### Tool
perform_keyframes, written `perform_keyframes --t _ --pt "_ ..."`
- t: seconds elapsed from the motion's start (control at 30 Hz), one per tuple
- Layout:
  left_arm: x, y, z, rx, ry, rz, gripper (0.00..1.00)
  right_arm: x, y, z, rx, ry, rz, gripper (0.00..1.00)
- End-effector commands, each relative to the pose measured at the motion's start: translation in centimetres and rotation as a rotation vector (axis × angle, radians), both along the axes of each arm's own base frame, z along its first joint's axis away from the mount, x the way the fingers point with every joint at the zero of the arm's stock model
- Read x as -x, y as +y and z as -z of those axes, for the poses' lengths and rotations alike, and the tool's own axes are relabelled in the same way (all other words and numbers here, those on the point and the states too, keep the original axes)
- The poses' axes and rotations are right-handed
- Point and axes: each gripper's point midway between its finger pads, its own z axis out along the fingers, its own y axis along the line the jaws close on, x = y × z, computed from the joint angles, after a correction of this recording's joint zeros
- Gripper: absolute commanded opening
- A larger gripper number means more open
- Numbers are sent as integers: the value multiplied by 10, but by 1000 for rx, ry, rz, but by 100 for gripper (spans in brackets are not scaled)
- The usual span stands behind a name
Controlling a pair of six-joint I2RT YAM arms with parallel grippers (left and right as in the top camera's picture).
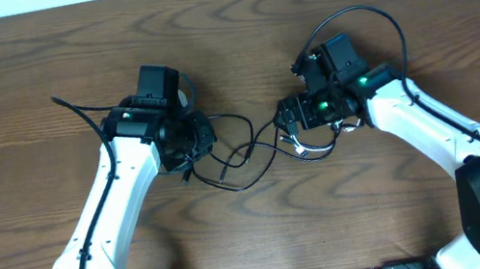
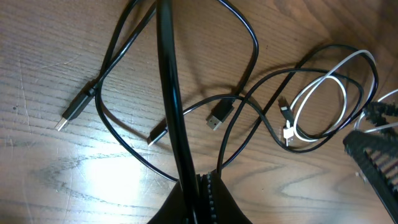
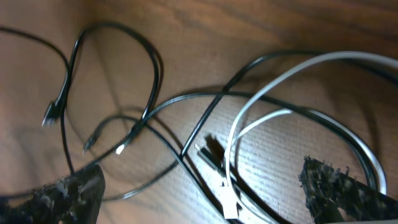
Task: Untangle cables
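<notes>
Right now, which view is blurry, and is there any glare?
Right wrist view: soft throughout, white cable and right fingers smeared. Left wrist view: sharp, except the black cable hanging close in front of the camera; glare patch on the table. Overhead: evenly lit, sharp.

- At centre, left gripper (image 1: 192,152) and right gripper (image 1: 291,122) face each other over the wooden table (image 1: 7,85)
- Between them, cables (image 1: 246,158) (thin, black, loosely looped) lie on the surface

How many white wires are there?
1. The white cable lies looped among the black cables on the table; others may hide under the arms.
</notes>
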Motion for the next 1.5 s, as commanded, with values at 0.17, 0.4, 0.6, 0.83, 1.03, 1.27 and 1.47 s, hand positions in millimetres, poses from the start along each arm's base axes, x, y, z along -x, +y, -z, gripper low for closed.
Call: perform_keyframes --t 0.17,0.4,0.6,0.83,1.03,1.27,1.47 --pt "-2 1 -3 -15 -9 12 8 -13 2 14 78 -27 130 96" --pt "-1 1 -3 -15 -6 12 8 -17 14 48 77 7 125 96" --pt "1 2 -2 -18 3 12 8 -29 21 71 50 24 181 96" --pt "1 2 -2 -18 4 12 7 -21 20 87 59 78 185 73" --pt "1 2 -2 -18 3 12 8 2 25 91 39 184 148 45" --pt "1 2 -2 -18 4 12 7 7 22 93 53 206 149 7" --pt "3 2 -2 -20 11 12 8 7 21 93 55 205 144 1"
